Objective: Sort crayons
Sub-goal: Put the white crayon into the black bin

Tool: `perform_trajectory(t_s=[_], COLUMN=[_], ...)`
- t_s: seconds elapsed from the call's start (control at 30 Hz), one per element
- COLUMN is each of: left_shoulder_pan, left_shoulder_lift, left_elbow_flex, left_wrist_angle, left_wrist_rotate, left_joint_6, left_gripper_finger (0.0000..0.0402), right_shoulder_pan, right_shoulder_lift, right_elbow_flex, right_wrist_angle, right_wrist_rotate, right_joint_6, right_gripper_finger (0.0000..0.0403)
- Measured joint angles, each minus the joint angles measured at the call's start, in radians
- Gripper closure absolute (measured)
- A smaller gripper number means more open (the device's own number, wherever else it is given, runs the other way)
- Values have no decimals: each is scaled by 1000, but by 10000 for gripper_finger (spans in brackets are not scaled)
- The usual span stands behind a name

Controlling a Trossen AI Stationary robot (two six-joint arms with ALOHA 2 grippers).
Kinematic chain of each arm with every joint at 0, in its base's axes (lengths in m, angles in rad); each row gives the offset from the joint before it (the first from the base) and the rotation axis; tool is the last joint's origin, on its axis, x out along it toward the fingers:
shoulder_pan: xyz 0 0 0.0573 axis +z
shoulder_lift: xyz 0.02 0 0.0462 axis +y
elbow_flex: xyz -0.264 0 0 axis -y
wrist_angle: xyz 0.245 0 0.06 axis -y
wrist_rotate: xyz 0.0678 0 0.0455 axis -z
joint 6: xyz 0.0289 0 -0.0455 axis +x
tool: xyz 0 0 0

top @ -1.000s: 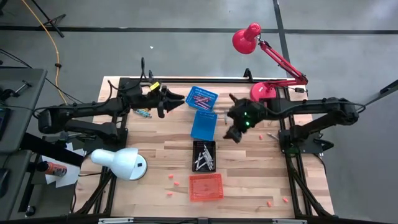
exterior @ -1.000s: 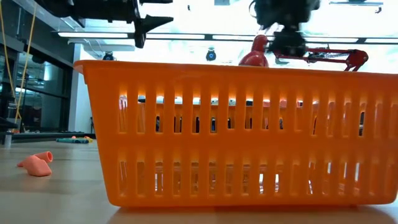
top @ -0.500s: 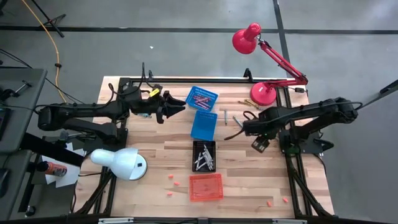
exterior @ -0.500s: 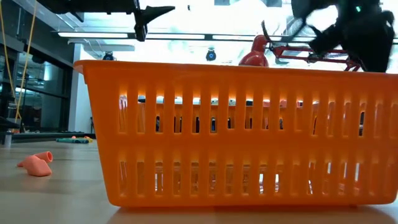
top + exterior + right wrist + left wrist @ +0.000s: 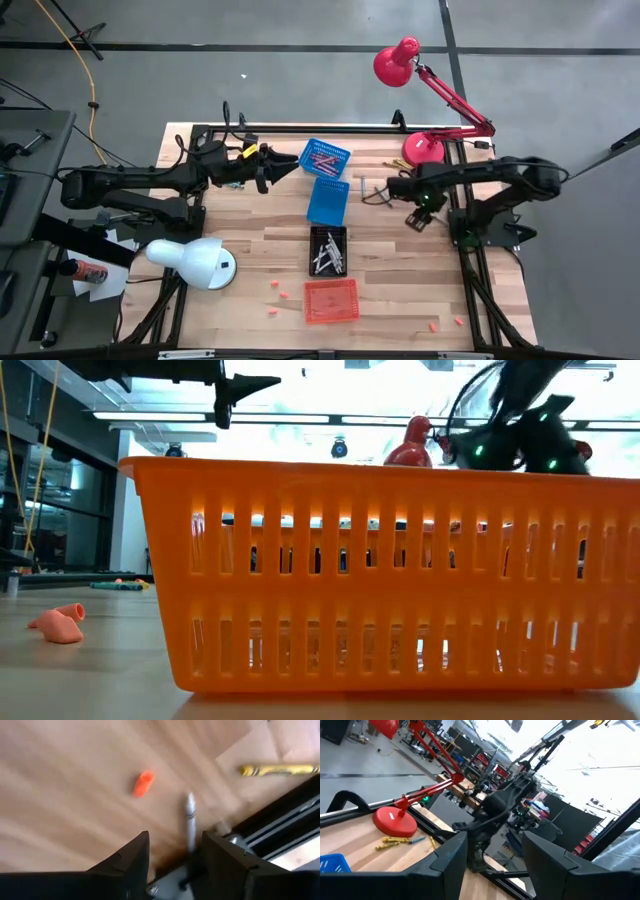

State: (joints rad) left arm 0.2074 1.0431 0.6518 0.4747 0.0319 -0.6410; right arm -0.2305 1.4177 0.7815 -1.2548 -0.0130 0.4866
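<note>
Overhead, the right gripper (image 5: 392, 189) hangs empty, fingers apart, over the table's right edge, seemingly hunting the next loose crayon. Its wrist camera shows a grey crayon (image 5: 190, 820) just ahead of the fingers, a yellow crayon (image 5: 278, 769) and an orange stub (image 5: 143, 783) nearby. Next it must centre over the grey one and descend. Half a second ago it was higher. The left gripper (image 5: 290, 165) waits open beside the blue basket (image 5: 326, 157)
</note>
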Motion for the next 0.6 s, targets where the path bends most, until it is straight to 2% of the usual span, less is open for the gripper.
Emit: perform_trajectory(t_s=[0.33, 0.6], left_shoulder_pan=[1, 1], left_shoulder_lift=[0, 0], left_elbow_flex=[0, 0], left_wrist_angle=[2, 3], left_wrist_rotate=[16, 17], left_joint_6=[14, 13], left_gripper_finger=[224, 224], right_shoulder_pan=[-116, -117], right_shoulder_lift=[282, 376], right_elbow_flex=[1, 1], right_wrist_angle=[-1, 26], right_wrist_rotate=[19, 10], right_joint_6=[-222, -258], right_gripper_finger=[249, 249])
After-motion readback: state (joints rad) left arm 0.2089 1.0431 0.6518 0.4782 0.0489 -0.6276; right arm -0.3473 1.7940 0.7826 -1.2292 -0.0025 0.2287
